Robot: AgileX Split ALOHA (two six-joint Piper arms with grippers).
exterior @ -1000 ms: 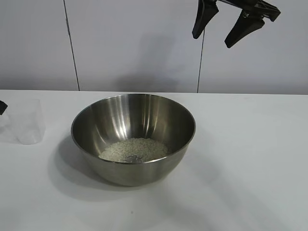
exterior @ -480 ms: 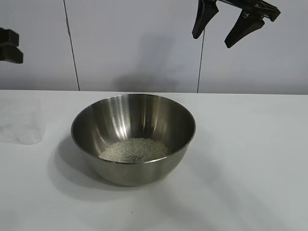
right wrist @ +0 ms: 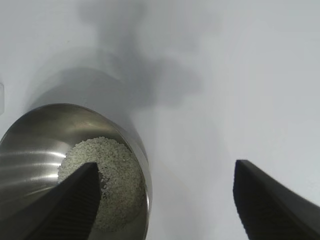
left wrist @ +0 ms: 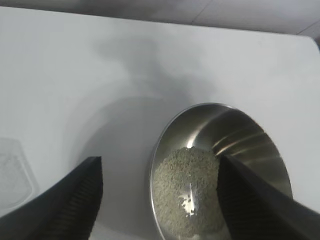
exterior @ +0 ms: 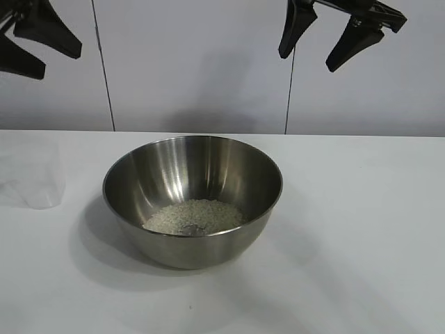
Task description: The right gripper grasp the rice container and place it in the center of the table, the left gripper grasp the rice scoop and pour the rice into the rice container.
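The rice container, a big shiny steel bowl, stands in the middle of the table with rice in its bottom. It also shows in the left wrist view and the right wrist view. The rice scoop, a small translucent plastic cup, stands upright and empty at the table's left edge; its corner shows in the left wrist view. My left gripper is open and empty, high above the scoop. My right gripper is open and empty, high above the bowl's right side.
A grey panelled wall rises behind the table. Bare white tabletop lies to the right of the bowl and in front of it.
My left gripper has let go of the scoop, which stays standing at the left edge, and has risen from table level to high above it. The right gripper has not moved.
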